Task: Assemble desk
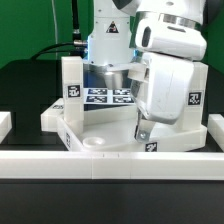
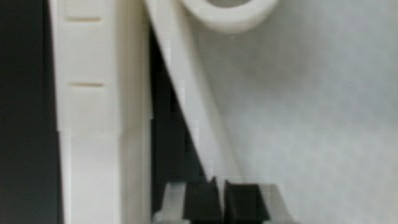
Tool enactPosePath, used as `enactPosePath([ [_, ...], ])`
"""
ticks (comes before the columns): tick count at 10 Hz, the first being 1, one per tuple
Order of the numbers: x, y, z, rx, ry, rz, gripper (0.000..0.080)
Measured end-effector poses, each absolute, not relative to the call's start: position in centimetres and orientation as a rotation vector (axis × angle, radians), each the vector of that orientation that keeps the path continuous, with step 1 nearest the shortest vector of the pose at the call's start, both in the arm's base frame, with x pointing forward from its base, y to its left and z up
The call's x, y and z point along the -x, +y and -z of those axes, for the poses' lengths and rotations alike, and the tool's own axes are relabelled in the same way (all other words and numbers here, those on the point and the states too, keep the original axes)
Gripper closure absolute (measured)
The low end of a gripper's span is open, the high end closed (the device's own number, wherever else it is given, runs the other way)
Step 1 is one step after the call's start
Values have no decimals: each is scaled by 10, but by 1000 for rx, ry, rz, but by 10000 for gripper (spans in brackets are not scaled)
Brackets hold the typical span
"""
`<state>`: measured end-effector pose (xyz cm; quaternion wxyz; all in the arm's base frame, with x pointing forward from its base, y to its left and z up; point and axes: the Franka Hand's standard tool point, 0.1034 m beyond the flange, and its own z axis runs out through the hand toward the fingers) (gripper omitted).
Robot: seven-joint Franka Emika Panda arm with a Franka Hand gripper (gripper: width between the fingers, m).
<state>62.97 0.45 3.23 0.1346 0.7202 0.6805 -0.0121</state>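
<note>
A black table (image 1: 25, 85) is seen before a bright green backdrop. The desk top (image 1: 100, 128) lies centred, a leg (image 1: 70, 88) at ten o'clock. The claw (image 1: 141, 131) is clenched on its rim.

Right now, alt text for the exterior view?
A white robot arm reaches down over a white tray-like desk top on a black table. Tagged white legs stand around it, and a low white rail crosses the front.

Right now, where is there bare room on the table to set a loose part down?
Bare black table lies free at the exterior view's left, beyond the desk top and upright leg. The middle is crowded: gripper, marker board, rail in front.
</note>
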Motion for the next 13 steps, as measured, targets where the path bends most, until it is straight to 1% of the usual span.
enactPosePath([
  [2,-637,13,-33,-2111,1943,19,799],
  [5,-637,11,-33,-2111,1940,15,795],
  [6,-638,11,-33,-2111,1939,13,641],
  [7,-637,11,-32,-2113,1939,16,641],
  [8,-631,10,-29,-2130,1934,37,439],
  [9,-630,16,-28,-2153,1915,31,305],
  [10,-629,25,-26,-2169,1906,31,305],
  [11,-631,34,-27,-2178,1904,39,184],
  [12,-634,40,-28,-2180,1903,35,160],
  [13,-636,42,-28,-2183,1901,41,160],
])
